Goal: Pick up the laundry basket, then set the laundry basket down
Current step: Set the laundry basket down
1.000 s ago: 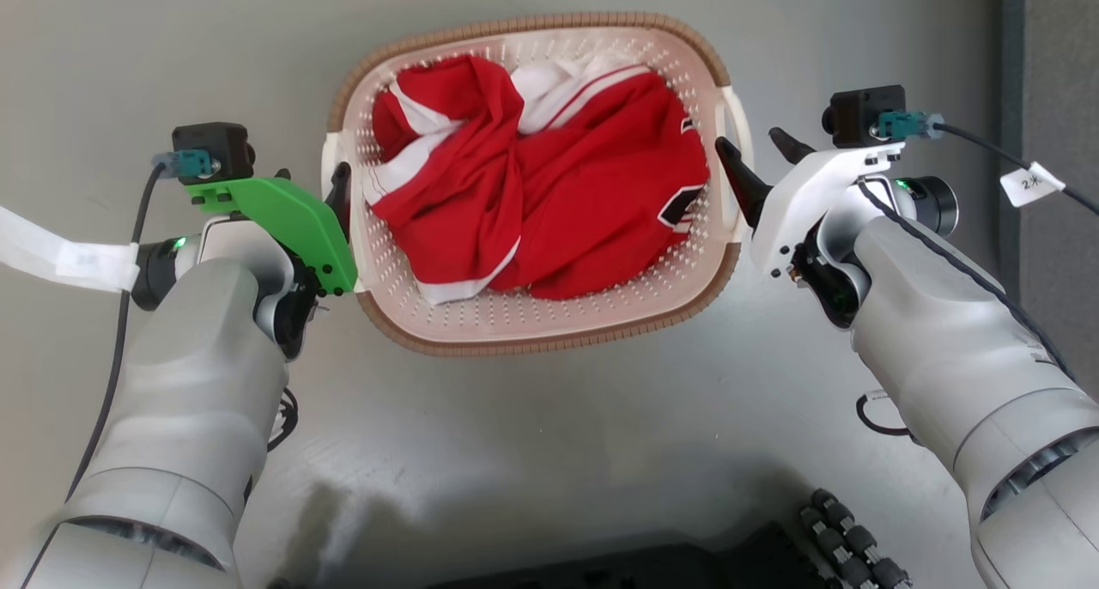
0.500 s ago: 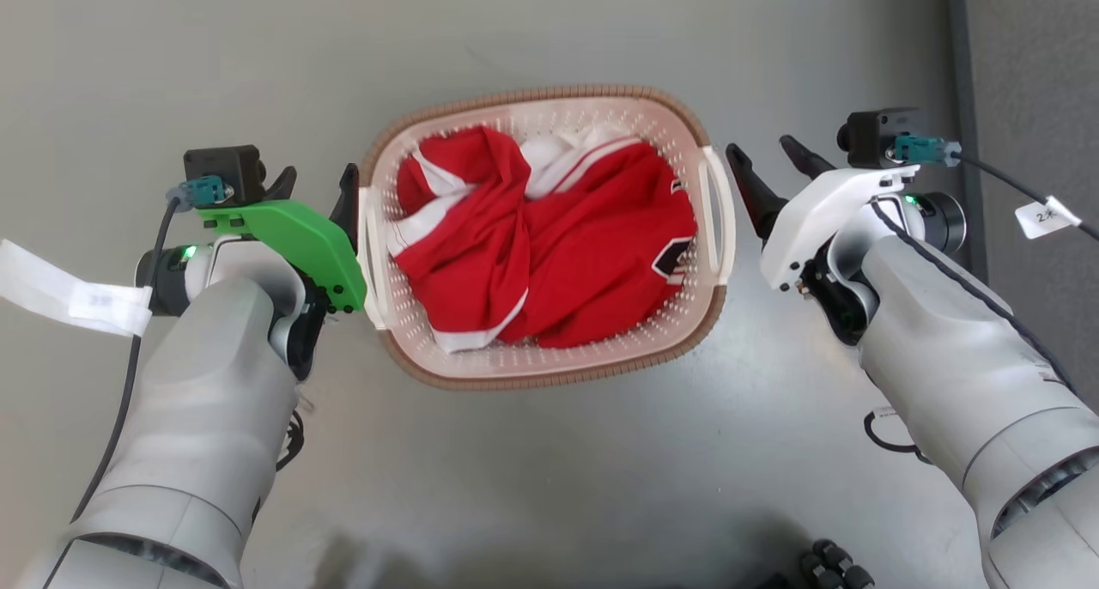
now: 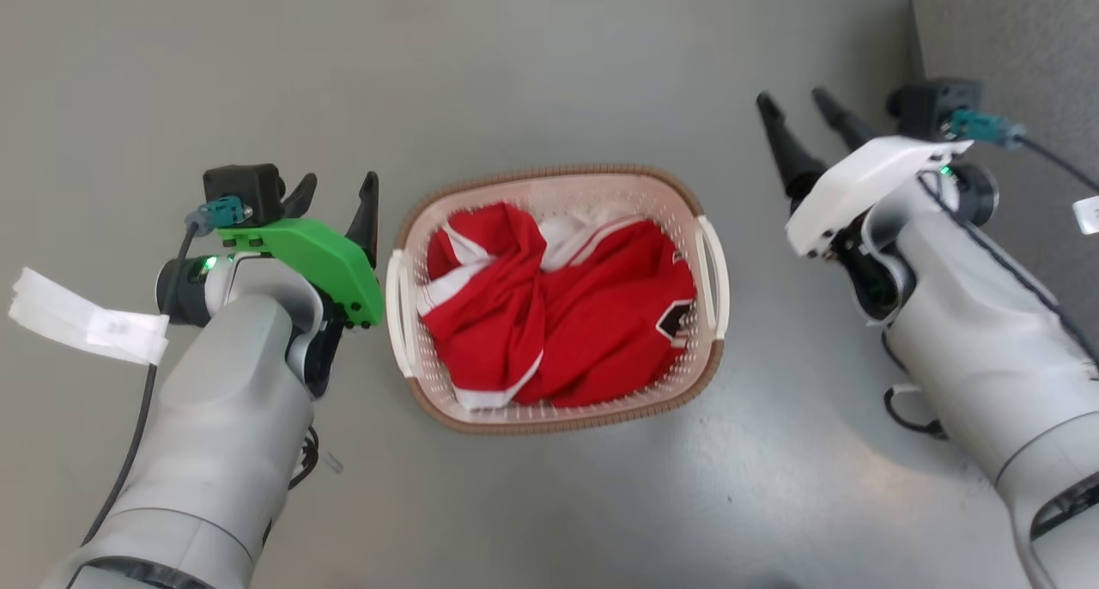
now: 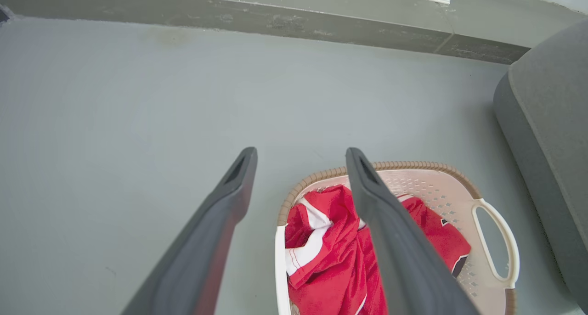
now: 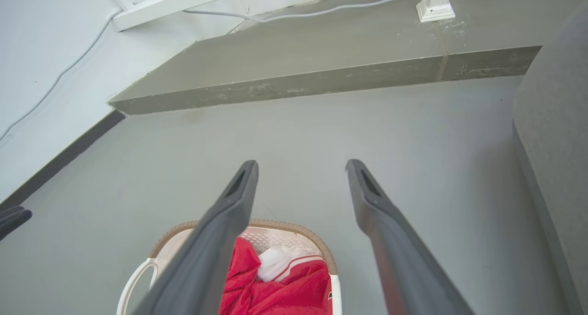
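Backed clear of the laundry basket (image 3: 558, 422) since a second ago. Noted left gripper (image 3: 337, 198) and right gripper (image 3: 794, 121) spread wide, empty. Found basket resting on floor (image 3: 549, 65), frame centre. Risk: clipping left handle (image 3: 395, 310), near left arm, if swung inward.

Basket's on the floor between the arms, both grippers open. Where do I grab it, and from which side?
Take the laundry basket by its two white loop handles: left gripper on the left handle, right gripper on the right handle, each from its outer side. The loops stand clear of the short ends, so a finger should slip through.
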You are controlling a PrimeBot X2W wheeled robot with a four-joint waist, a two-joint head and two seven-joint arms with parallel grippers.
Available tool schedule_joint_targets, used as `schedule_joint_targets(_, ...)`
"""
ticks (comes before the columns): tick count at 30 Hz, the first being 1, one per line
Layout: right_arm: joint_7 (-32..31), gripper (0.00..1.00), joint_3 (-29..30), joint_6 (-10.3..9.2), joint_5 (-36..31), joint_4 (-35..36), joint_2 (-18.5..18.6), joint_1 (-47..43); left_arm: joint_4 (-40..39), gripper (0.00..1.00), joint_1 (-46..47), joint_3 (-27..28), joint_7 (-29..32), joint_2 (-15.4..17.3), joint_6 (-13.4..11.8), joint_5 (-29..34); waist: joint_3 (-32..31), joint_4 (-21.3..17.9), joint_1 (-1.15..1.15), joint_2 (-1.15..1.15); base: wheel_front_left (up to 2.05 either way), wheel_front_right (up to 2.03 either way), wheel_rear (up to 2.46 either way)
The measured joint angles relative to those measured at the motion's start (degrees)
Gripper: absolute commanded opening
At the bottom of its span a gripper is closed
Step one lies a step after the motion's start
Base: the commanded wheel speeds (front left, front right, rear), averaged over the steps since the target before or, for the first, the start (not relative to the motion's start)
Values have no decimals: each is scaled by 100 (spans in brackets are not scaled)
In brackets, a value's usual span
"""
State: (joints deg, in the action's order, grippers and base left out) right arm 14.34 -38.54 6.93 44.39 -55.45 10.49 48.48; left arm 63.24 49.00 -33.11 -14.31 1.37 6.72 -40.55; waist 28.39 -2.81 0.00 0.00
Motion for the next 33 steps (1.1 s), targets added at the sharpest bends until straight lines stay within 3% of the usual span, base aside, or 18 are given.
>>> schedule_joint_targets(12,2,100,578,-455,-680,1321,255,-341,-1701,100,-292,558,-11,414,-450,481,-857,54,0,0,0,0,0)
schedule_joint_targets(26,8,100,1182,-995,-1299,2663,428,-1243,-3109,100,-1290,822,-11,560,-987,1033,-1518,34,0,0,0,0,0)
schedule_joint_targets(33,8,100,1311,-1099,-1450,3149,437,-1912,-3739,100,-1914,882,-12,690,-1139,1268,-1685,31,0,0,0,0,0)
